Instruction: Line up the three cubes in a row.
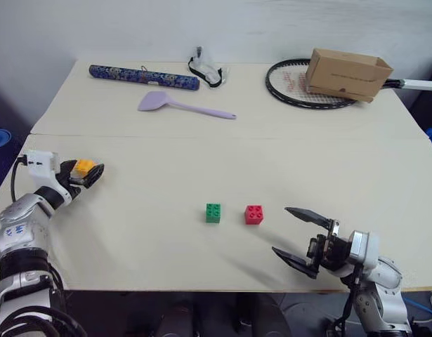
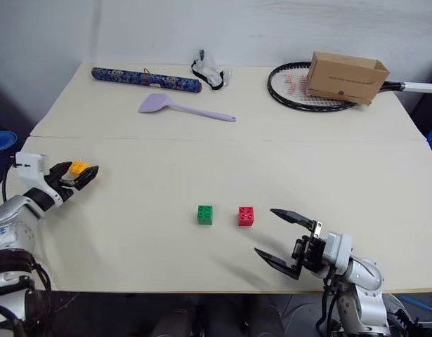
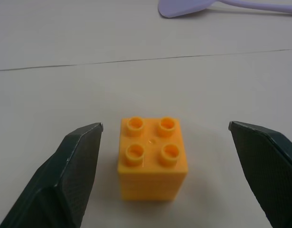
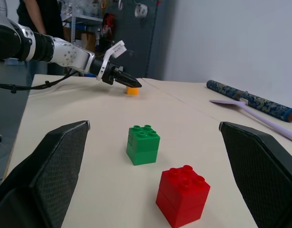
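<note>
straddling orange-yellow cube (image 3: 152, 159), left gripper (image 3: 169, 175) fingers apart, untouching; right gripper (image 1: 303, 235) fingers apart; cardboard box (image 1: 348, 73) contents unseen.

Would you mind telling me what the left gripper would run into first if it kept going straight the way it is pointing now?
Most likely the orange-yellow cube. It stands on the table between the open fingers of the left gripper, untouched on either side, directly ahead.
</note>
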### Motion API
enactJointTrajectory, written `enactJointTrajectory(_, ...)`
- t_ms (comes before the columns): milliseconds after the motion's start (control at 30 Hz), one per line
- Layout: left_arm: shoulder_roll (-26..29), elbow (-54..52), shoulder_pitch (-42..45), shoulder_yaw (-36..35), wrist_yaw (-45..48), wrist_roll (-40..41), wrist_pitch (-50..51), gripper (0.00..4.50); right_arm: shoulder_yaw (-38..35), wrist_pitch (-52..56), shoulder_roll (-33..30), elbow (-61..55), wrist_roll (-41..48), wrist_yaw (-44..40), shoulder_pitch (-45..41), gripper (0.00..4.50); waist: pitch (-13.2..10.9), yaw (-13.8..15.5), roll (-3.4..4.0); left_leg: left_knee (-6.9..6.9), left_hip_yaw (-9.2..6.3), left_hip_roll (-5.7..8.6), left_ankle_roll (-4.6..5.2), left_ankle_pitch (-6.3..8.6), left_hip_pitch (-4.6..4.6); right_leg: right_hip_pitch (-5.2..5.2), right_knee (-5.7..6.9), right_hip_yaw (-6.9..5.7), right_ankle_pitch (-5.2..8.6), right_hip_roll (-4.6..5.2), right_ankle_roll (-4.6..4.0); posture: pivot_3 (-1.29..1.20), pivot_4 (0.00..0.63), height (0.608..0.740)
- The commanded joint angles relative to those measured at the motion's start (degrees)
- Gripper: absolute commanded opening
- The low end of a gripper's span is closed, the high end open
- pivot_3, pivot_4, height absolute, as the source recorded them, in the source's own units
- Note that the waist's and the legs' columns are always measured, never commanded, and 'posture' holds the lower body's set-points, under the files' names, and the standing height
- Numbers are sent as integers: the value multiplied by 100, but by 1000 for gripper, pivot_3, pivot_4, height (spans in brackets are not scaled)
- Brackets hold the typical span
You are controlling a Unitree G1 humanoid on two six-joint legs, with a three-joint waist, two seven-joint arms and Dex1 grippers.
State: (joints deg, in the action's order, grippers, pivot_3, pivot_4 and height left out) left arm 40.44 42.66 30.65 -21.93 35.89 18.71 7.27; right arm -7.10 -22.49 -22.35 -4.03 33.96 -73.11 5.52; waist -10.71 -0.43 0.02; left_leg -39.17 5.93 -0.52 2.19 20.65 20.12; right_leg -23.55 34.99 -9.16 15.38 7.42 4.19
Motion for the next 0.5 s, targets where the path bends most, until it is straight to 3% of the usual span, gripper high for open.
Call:
enactJointTrajectory(33, 137, 353, 179, -18, -21, -132, -305, 4300, -3, -110, 36, -175, -38, 137, 110, 4500, 0, 14, 0, 0, 0, -1, -1, -2, 0, 0, 1, 1, 0, 0, 0, 0, 150, 740)
enactJointTrajectory(100, 135, 522, 272, -7, 15, -160, -435, 3885, 4, -275, 85, -52, -110, 123, 235, 4500, 0, 30, 0, 0, -1, -2, -2, -3, -3, 0, 4, 2, 0, 2, 0, 0, 150, 740)
enactJointTrajectory(300, 187, 527, 210, -9, 413, -96, -558, 1937, -44, -611, 90, 227, -72, -2, 367, 4500, 2, 36, -3, -1, -1, 3, 2, -4, -1, 0, 5, 3, -1, 9, 1, 0, 150, 740)
enactJointTrajectory(367, 198, 515, 217, -63, 561, -43, -671, 1500, -68, -694, 69, 304, -27, -74, 400, 4500, 2, 36, -3, -1, -2, 2, 1, -4, -2, 0, 5, 3, -1, 9, 1, 0, 150, 740)
enactJointTrajectory(500, 130, -13, 114, -83, 1478, 271, -960, 1501, -145, -789, -21, 423, 51, -218, 497, 4500, 2, 34, -3, -1, -2, 1, 1, -4, -1, 0, 5, 3, -1, 8, 1, 0, 150, 740)
